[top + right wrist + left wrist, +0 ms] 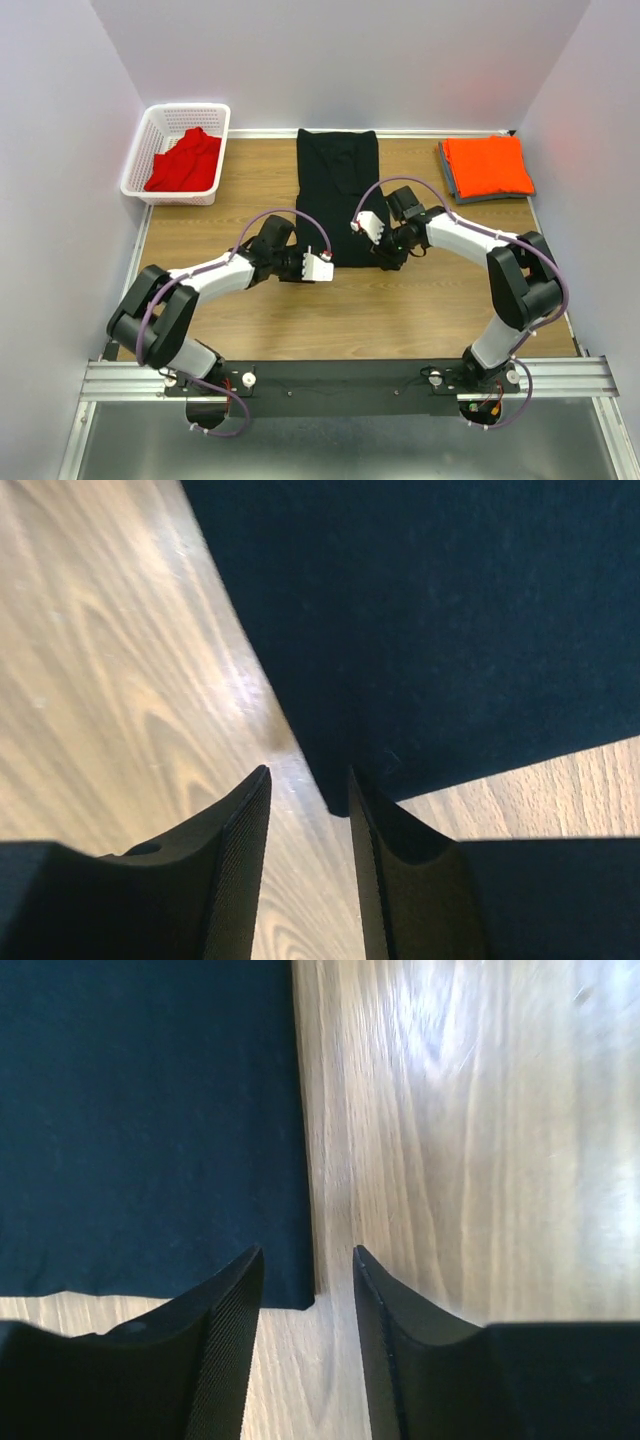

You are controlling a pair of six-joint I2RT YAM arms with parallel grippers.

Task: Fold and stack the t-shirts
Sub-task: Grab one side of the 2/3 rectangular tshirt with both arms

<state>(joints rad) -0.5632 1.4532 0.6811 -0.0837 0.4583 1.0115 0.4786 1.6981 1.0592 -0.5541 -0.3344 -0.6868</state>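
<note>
Wooden tabletop (pixel 420 300) between pale lilac walls. From centre toward 12 o'clock, black t-shirt (pixel 337 180), flat and already narrowed to a long strip. At 10 o'clock, red t-shirt (pixel 185 162), crumpled inside a white basket (pixel 188 107). At 2 o'clock, orange t-shirt (pixel 487 165), folded square on something grey (pixel 446 175), kind unclear.

Left gripper (pixel 308 1253) low at the strip's near corner on the 7 o'clock side: jaws half parted, straddling the corner, cloth between them, no pinch visible. Right gripper (pixel 308 771) likewise at the near corner on the 5 o'clock side: narrow gap, corner tip between the jaws, not visibly clamped.

Step in hand, by judgement: taking hold of the black shirt's near hem for the crosswise fold.

Next move, by judgement: closing both pairs fully on the two corners, one finger of each under the cloth; then lifting together and carrying the hem toward 12 o'clock, level and taut, so the edges land square. Red shirt not yet begun.
</note>
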